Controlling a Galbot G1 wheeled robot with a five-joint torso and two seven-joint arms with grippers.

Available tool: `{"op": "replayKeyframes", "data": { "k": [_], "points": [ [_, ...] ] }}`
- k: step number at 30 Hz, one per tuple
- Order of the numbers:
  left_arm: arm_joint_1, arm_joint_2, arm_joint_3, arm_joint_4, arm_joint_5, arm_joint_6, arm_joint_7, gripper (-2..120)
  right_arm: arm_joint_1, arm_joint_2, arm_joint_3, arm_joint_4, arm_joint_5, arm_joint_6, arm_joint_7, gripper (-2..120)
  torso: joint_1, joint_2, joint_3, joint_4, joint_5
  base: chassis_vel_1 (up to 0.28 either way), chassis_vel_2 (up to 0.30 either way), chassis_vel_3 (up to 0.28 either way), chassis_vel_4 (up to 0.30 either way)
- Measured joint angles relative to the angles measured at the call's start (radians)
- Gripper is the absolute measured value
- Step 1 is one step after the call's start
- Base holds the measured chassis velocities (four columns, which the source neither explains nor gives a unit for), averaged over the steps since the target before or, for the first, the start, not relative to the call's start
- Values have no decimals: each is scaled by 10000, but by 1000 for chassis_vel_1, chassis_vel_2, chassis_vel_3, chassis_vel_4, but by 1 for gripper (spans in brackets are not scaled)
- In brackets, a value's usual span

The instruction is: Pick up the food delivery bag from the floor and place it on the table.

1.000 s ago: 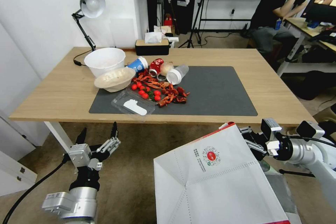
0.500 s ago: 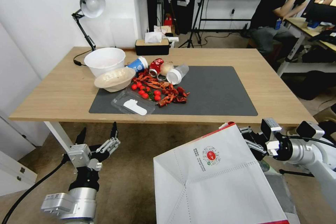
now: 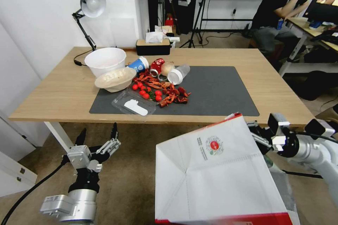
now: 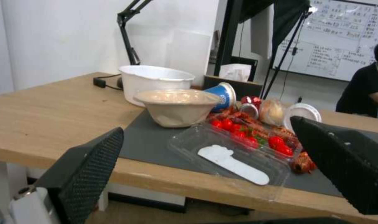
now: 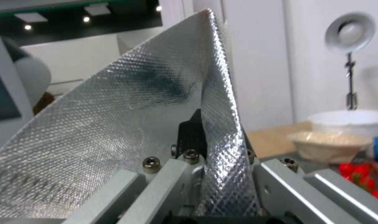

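Mid-lift: right gripper (image 3: 256,134) clamped on the foil-lined rim of the food delivery bag (image 3: 218,175), bag tilted in the air, top corner at the near edge of the table (image 3: 63,95), probably not yet clear of it. Left gripper (image 3: 98,137) idle low, fingers spread wide. Next: raise higher, carry over the 1 bare stretch of the mat (image 3: 218,91), clear of the food scraps (image 3: 160,91).
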Motion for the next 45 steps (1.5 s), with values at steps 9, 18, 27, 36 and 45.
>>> {"op": "replayKeyframes", "data": {
  "k": [9,18,27,36,45],
  "points": [
    [-29,-50,-38,0,-12,-91,-52,100,461,-787,954,518,2430,-32,1706,0,-7,-15,-8,2,0,0,0,0,0],
    [16,-43,-57,-4,-15,-140,-69,100,835,-1163,1698,1313,3418,820,5859,0,-11,-23,-14,0,-1,0,0,0,0],
    [42,71,-69,13,-45,-229,-66,100,1425,-1163,1458,1750,3793,2084,10754,0,-13,-30,-17,0,0,0,0,0,0],
    [96,47,-27,12,-35,-280,-63,100,2238,-1321,983,1375,3439,2244,13655,0,-13,-33,-17,2,0,0,0,0,0],
    [201,76,-26,-64,-28,-309,-55,100,2712,-1401,679,689,3091,1823,15775,0,-15,-35,-19,0,0,0,0,0,0]
  ]
}}
